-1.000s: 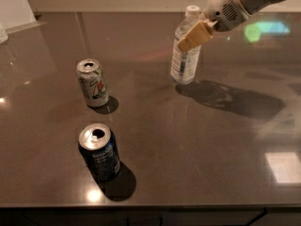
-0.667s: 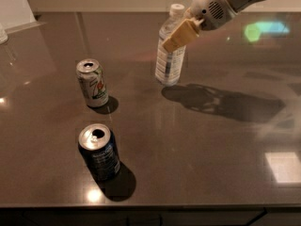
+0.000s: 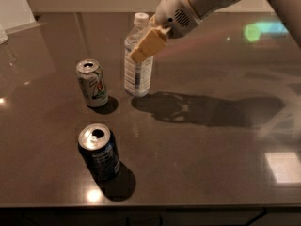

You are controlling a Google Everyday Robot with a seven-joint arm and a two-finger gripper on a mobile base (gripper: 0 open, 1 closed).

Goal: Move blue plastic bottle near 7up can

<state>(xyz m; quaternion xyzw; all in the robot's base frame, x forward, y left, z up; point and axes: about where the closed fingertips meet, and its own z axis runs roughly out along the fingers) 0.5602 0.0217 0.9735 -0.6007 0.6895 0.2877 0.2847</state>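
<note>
At table front, dark blue can, well apart; 7up can upright just left of blue plastic bottle, not touching. Bottle upright, bluish, white cap; gripper clamped on its upper half.

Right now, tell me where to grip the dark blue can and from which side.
Take the dark blue can around its mid-body, coming from the right: it stands upright, round-walled, with bare table on that side and the 7up can behind it. The claw is busy, shut on the blue plastic bottle at its upper body.
</note>
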